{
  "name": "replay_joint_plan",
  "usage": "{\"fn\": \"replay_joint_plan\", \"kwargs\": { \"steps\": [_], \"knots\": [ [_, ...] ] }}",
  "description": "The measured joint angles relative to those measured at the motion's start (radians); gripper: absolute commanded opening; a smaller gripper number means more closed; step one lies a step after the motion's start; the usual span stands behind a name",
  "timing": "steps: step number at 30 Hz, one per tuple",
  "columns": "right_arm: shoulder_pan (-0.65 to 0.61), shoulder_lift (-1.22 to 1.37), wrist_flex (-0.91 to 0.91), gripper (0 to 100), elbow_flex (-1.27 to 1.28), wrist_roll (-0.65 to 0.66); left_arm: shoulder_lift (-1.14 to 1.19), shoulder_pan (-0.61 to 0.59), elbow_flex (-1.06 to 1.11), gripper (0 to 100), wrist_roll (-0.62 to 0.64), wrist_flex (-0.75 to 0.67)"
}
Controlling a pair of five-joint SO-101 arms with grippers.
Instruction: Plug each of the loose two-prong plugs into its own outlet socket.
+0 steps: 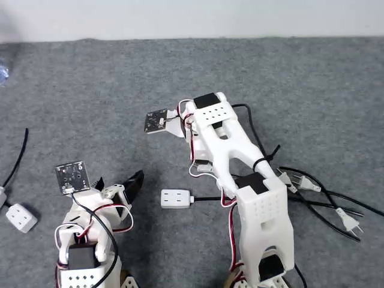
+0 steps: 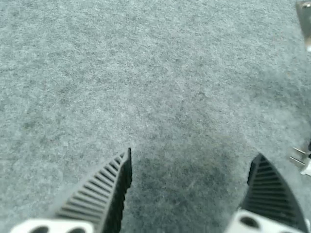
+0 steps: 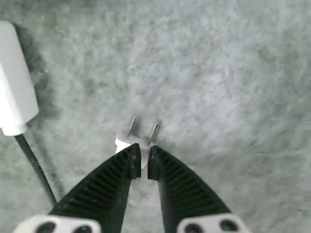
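My right gripper (image 3: 144, 155) is shut just above a white two-prong plug (image 3: 124, 143), whose two metal prongs stick out past the fingertips, low over the grey carpet. A white outlet block (image 3: 14, 97) with a black cord lies close beside it, apart from the prongs. From above, this outlet block (image 1: 176, 198) lies between the two arms, and the right arm's body hides its own gripper. My left gripper (image 2: 193, 156) is open over bare carpet with nothing between its fingers; from above, the left gripper (image 1: 119, 182) is left of the outlet block. Three loose plugs (image 1: 300, 180) (image 1: 349, 222) lie at the right.
Black cords (image 1: 324, 201) tangle on the carpet right of the right arm. Another white outlet cube (image 1: 21, 217) lies at the far left, with a black cord (image 1: 18, 157) above it. Two prongs (image 2: 298, 155) show at the edge of the left wrist view.
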Motion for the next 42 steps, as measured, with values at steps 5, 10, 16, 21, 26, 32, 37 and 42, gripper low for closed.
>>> {"fn": "replay_joint_plan", "kwargs": {
  "steps": [5, 10, 16, 21, 26, 32, 37, 42],
  "knots": [
    [-0.009, -0.097, 0.075, 5.3, 0.015, -0.003, 0.0, 0.0, 0.0, 36, 0.0, 0.0],
    [-0.014, -0.157, 0.144, 1.4, 0.015, -0.068, 0.0, 0.0, 0.0, 36, 0.0, 0.0],
    [-0.023, -0.157, 0.132, 13.2, 0.078, -0.242, 0.0, 0.0, 0.0, 36, 0.0, 0.0],
    [-0.071, -0.157, 0.04, 21.5, 0.189, -0.367, 0.0, 0.0, 0.0, 36, 0.0, 0.0],
    [-0.068, -0.178, -0.083, 21.4, 0.298, -0.382, 0.0, 0.0, 0.0, 36, 0.0, 0.0],
    [-0.06, -0.201, -0.12, 18.0, 0.321, -0.381, 0.0, 0.0, 0.0, 36, 0.0, 0.0],
    [-0.031, -0.255, -0.12, 16.9, 0.321, -0.374, 0.0, 0.0, 0.0, 36, 0.0, 0.0],
    [-0.029, -0.275, -0.11, 16.9, 0.321, -0.348, 0.0, 0.0, 0.0, 36, 0.0, 0.0]
  ]
}}
